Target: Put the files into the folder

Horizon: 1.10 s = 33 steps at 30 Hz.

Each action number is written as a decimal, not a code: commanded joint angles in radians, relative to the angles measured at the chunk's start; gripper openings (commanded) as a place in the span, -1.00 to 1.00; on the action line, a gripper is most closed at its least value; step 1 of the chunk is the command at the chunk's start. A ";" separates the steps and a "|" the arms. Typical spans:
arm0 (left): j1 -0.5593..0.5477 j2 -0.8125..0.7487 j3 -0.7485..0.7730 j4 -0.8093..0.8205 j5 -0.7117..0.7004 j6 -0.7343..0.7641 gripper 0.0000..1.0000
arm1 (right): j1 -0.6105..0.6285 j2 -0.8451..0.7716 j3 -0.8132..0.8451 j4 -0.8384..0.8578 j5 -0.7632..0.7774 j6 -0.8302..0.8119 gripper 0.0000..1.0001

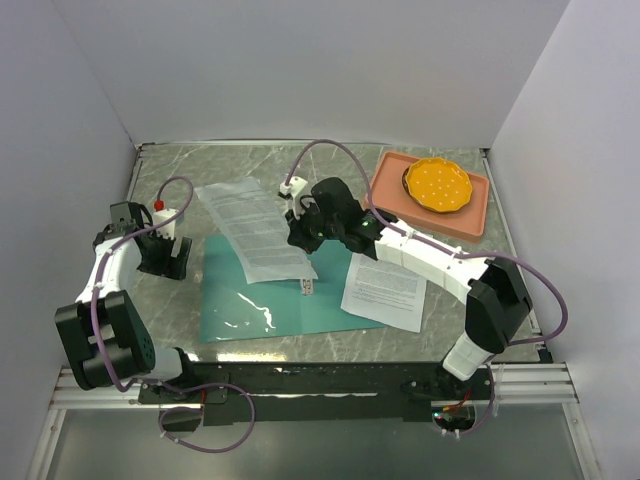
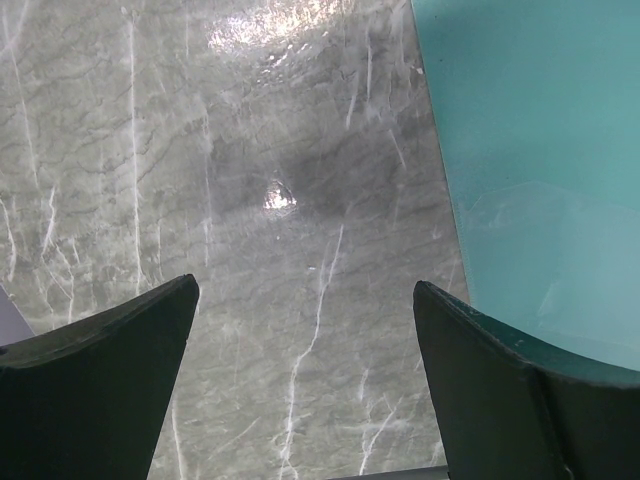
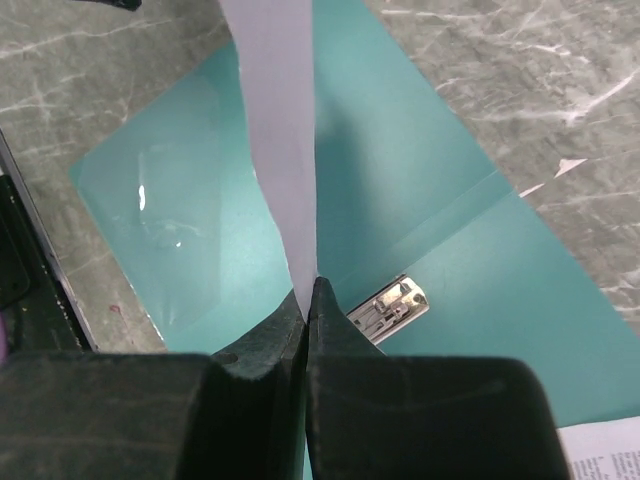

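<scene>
The teal folder lies open on the marble table, its metal clip at the spine and a clear pocket on its left half. My right gripper is shut on one white printed sheet and holds it above the folder, one end draped toward the back left. In the right wrist view the sheet shows edge-on, pinched at my jaws. The second sheet lies flat, overlapping the folder's right edge. My left gripper is open and empty just left of the folder.
A salmon-pink tray with an orange dish sits at the back right. White walls close off the back and both sides. A metal rail runs along the near table edge.
</scene>
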 commanded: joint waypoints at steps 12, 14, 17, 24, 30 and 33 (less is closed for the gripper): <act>0.011 -0.038 0.005 0.017 0.020 0.010 0.92 | 0.023 -0.041 0.026 -0.058 -0.003 0.012 -1.00; 0.011 -0.035 0.005 0.017 0.025 0.010 0.92 | 0.027 -0.034 0.035 -0.062 -0.010 0.026 -1.00; 0.011 -0.032 0.006 0.017 0.027 0.007 0.92 | 0.037 -0.023 0.045 -0.067 -0.013 0.029 -1.00; 0.011 -0.038 0.003 0.025 0.024 0.012 0.92 | 0.047 -0.005 0.049 -0.070 -0.022 0.047 -1.00; 0.011 -0.041 -0.002 0.031 0.027 0.012 0.92 | 0.052 0.005 0.052 -0.070 -0.027 0.078 -1.00; 0.011 -0.042 -0.002 0.033 0.025 0.013 0.93 | 0.052 0.015 0.062 -0.073 -0.030 0.085 -1.00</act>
